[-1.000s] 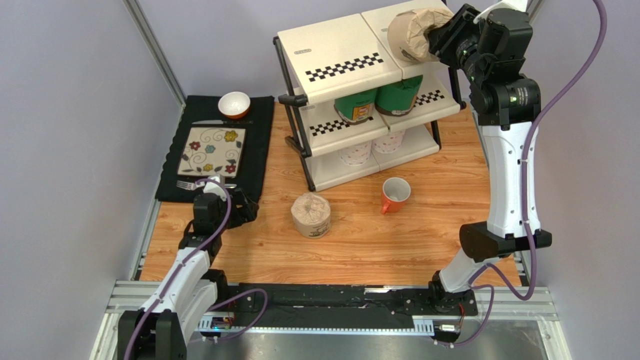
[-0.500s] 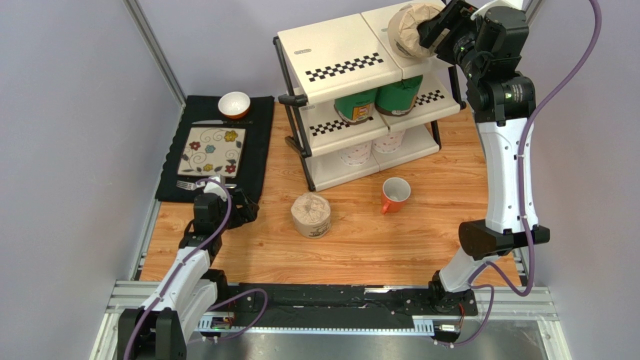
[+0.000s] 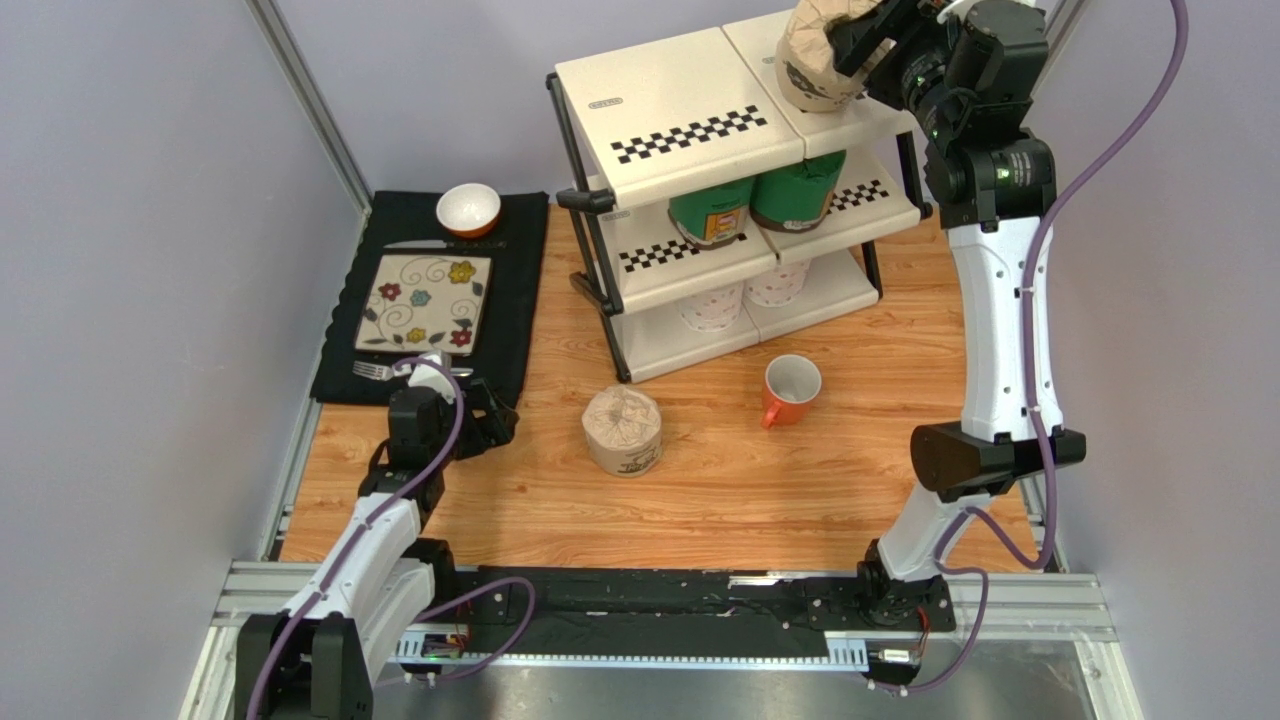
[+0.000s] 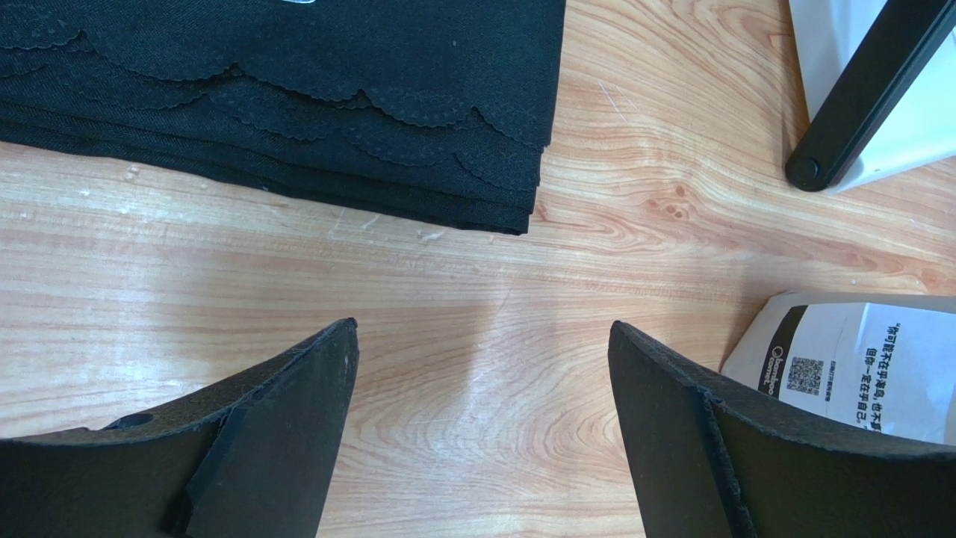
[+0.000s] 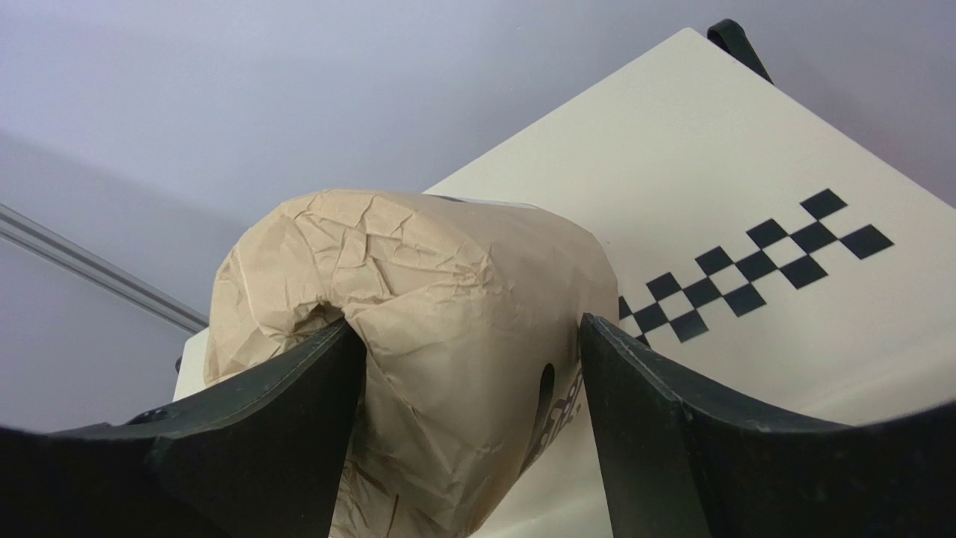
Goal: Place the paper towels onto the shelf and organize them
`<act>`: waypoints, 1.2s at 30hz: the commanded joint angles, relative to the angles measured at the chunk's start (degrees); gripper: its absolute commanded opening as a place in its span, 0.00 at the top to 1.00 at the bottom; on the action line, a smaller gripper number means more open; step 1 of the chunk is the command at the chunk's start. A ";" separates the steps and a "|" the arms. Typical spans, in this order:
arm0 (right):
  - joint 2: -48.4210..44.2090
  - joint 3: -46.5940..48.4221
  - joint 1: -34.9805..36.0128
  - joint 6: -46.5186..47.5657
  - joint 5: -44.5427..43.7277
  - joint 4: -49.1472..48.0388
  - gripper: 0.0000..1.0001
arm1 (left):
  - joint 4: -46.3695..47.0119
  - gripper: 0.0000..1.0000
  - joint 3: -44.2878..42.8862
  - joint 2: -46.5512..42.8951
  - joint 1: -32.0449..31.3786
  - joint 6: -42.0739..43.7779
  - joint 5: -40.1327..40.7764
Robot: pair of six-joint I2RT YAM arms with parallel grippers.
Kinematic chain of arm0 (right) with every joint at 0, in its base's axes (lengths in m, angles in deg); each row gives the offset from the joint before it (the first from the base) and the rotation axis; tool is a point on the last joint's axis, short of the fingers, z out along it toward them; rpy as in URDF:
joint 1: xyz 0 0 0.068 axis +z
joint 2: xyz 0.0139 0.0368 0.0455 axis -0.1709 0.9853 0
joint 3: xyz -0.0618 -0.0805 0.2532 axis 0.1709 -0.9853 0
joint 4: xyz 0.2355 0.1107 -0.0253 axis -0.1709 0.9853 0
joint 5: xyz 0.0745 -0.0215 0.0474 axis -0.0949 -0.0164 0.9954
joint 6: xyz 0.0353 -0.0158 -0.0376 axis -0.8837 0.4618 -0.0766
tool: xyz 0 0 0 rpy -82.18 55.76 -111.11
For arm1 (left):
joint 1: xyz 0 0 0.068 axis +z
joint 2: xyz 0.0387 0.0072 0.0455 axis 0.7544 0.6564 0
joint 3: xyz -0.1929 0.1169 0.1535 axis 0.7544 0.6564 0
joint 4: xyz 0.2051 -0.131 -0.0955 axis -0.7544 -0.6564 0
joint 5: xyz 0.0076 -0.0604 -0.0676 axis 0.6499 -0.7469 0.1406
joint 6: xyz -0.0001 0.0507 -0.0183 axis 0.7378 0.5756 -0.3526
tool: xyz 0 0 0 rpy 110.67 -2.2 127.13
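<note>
Brown kraft roll (image 3: pixel 819 53) lies tipped on the shelf's (image 3: pixel 676 113) top tier, upper right, crumpled end facing the right hand (image 5: pixel 468 331), whose spread fingers flank it. Middle tier holds two green rolls (image 3: pixel 711 210), bottom tier two white rolls (image 3: pixel 709 308). Left hand (image 4: pixel 483 381) is spread above the worktop (image 4: pixel 449 280).

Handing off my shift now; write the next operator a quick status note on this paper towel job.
Left end effector: open, empty, low over the table.
Right end effector: open, straddling a brown roll on the shelf, top tier.
Done: two green rolls middle tier, two white rolls bottom tier.
To do: pull it clear, then shelve the second brown roll standing on the table.
</note>
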 commanded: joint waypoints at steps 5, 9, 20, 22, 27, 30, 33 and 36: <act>1.00 2.83 -1.59 -2.50 6.02 -8.36 0.26 | 1.35 0.10 -0.30 -0.07 0.31 -0.31 -0.10; 1.70 2.74 -2.56 -4.08 9.26 -10.82 0.26 | 1.26 0.10 -0.30 -0.16 0.22 -0.31 -0.10; -4.69 -6.12 -4.32 -4.27 20.08 -18.38 0.23 | 1.35 0.10 -0.39 0.10 0.31 -0.57 -0.72; -7.60 -10.25 -3.97 -2.95 21.84 -18.56 0.22 | 1.35 0.10 -0.39 -0.07 0.22 -0.48 -0.72; -25.25 -24.29 4.98 6.18 13.25 -15.75 0.17 | 1.43 0.10 -0.47 -0.42 0.31 -0.66 -1.24; -34.83 -36.69 15.78 8.12 5.70 -13.21 0.17 | 1.70 0.10 -0.39 -0.07 0.31 -0.75 -1.51; -42.58 -52.50 26.68 7.17 -3.09 -12.94 0.17 | 1.79 0.09 -0.39 0.28 0.22 -0.92 -1.77; -46.19 -66.13 35.48 4.53 -10.74 -12.24 0.16 | 1.70 0.08 -0.47 0.46 0.31 -1.19 -1.60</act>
